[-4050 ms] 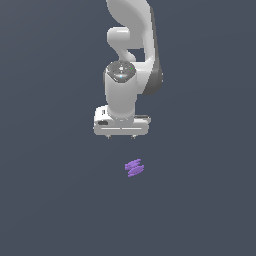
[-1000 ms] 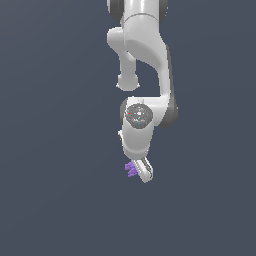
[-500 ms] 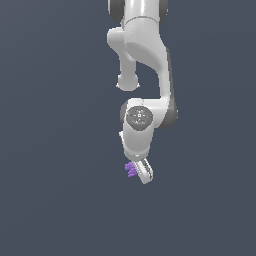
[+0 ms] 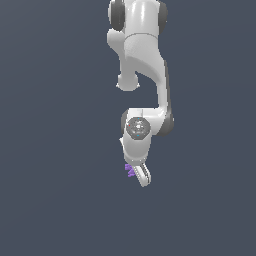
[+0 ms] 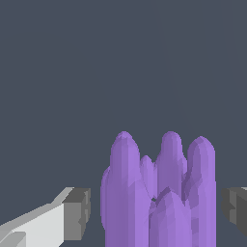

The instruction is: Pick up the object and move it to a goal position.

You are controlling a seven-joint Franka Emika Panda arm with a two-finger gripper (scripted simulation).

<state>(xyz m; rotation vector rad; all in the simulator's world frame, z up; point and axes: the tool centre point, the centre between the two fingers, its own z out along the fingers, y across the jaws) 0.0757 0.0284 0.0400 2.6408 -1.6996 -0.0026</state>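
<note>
One purple object [image 5: 159, 193] sits between your pincer [image 4: 139, 174] fingers, gaps showing; since four seconds ago you've descended at six o'clock; close next.

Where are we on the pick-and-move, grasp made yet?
Approach looks done: the gripper is down at the purple object. In hand: the wrist view shows the object between the fingertips, with a gap on each side, so no closed grasp is visible. Left: close, lift, carry to the goal; no goal marker is visible.
</note>
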